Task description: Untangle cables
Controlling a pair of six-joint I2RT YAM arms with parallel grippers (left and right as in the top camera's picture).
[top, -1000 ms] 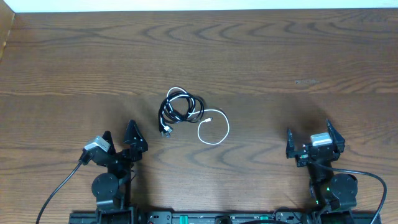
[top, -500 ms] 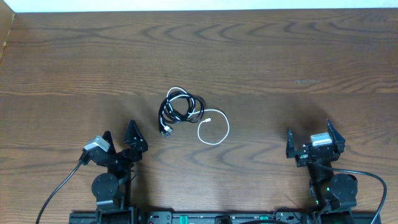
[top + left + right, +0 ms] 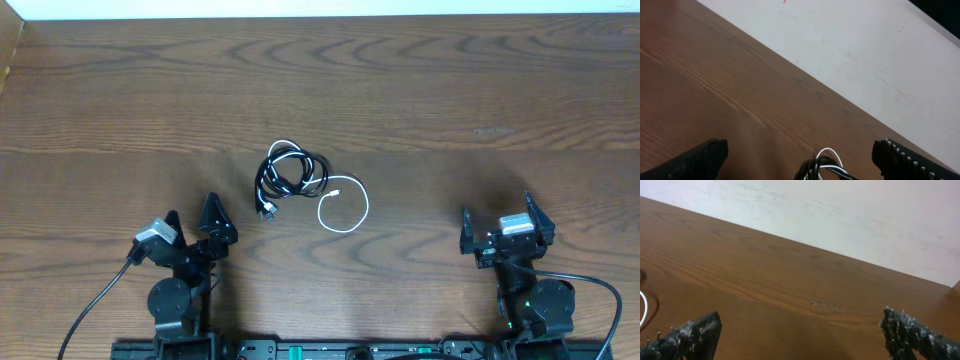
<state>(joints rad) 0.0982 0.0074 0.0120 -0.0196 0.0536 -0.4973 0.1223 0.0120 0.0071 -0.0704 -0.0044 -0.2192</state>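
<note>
the left pincer (image 3: 192, 222) and the right pincer (image 3: 498, 222) both have their fingers wide apart and hold nothing. the untangling has not begun yet. the black cable (image 3: 290, 172) lies coiled ahead of the left pincer, a bit to its right. the white cable (image 3: 345, 212) loops out of it, toward the right pincer but well apart from it. next, i think, each pincer must reach in and take one cable.
</note>
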